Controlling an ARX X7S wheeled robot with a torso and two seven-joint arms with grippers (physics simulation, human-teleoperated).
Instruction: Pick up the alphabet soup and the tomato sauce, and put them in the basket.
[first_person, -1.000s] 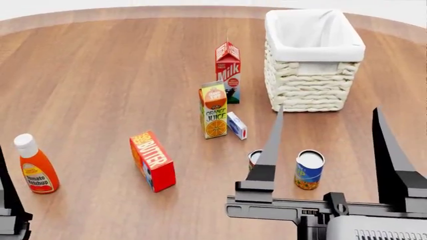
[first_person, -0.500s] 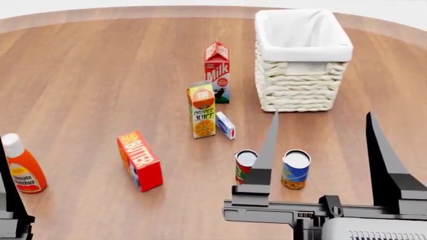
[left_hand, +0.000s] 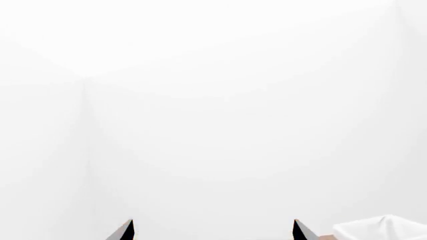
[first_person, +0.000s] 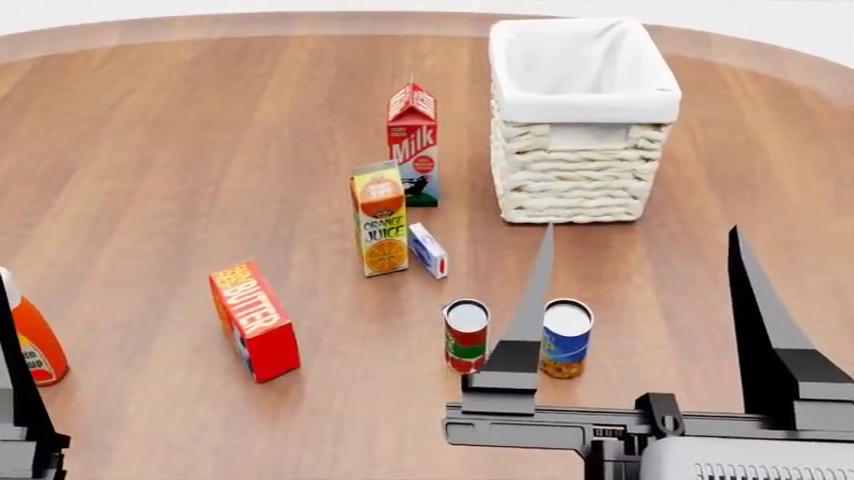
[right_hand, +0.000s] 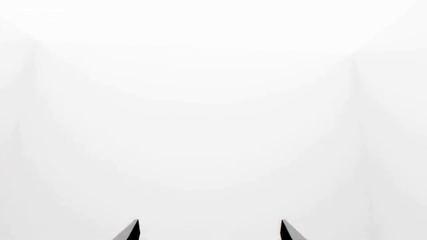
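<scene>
The alphabet soup (first_person: 569, 338), a blue and yellow can, stands upright on the table, partly behind the left finger (first_person: 531, 320) of my right gripper (first_person: 641, 230). Just to its left stands the tomato sauce (first_person: 466, 336), a red and green can, in full view. The cream wicker basket (first_person: 574, 170) with its white lining sits at the back right; one corner of the basket (left_hand: 381, 228) shows in the left wrist view. My right gripper (right_hand: 209, 227) is open, raised and holds nothing. My left gripper (left_hand: 213, 227) is open too, and only one dark finger (first_person: 16, 385) shows in the head view.
A milk carton (first_person: 414, 145), an orange juice carton (first_person: 380, 220) and a small white and blue box (first_person: 429, 250) stand left of the basket. A red butter box (first_person: 254, 320) lies further left. An orange ketchup bottle (first_person: 27, 340) is cut by the left edge.
Everything on the table has slid leftward in the head view. The tomato sauce has come out from behind my right gripper's finger. Both grippers stay open.
</scene>
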